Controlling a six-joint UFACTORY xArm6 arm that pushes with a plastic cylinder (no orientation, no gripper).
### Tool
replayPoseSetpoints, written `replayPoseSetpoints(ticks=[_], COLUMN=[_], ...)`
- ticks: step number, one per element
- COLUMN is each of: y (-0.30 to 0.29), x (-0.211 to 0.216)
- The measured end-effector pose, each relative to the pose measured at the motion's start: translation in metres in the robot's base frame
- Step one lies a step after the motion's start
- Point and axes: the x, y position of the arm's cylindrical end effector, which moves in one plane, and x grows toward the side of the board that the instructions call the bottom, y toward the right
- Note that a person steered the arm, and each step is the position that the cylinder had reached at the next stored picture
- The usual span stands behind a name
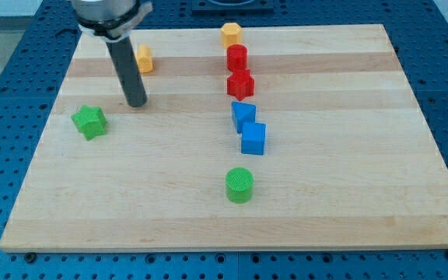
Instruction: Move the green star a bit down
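Sitting near the worktop's (pixel 348 225) left edge, the green star (pixel 89 121) is down-left of my tip (pixel 136 103). No jaws here. Pushing off-center could slide it left, off the edge.

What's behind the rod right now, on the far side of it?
A yellow block sits behind the rod, toward the view's top; its left part is covered, so its shape is unclear. My tip is up-right of the green star, not touching.

Green star (pixel 89 121) flat at board's left
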Motion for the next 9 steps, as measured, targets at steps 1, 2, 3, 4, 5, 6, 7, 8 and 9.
replayPoseSetpoints(ticks=[1, 2, 3, 4, 5, 6, 7, 8, 9], y=[-0.045, -0.054, -0.046, -0.041, -0.041, -0.041, -0.042, -0.033, -0.029], x=[0.005, 0.011, 0.017, 0.021, 0.024, 0.024, 0.024, 0.029, 0.052])
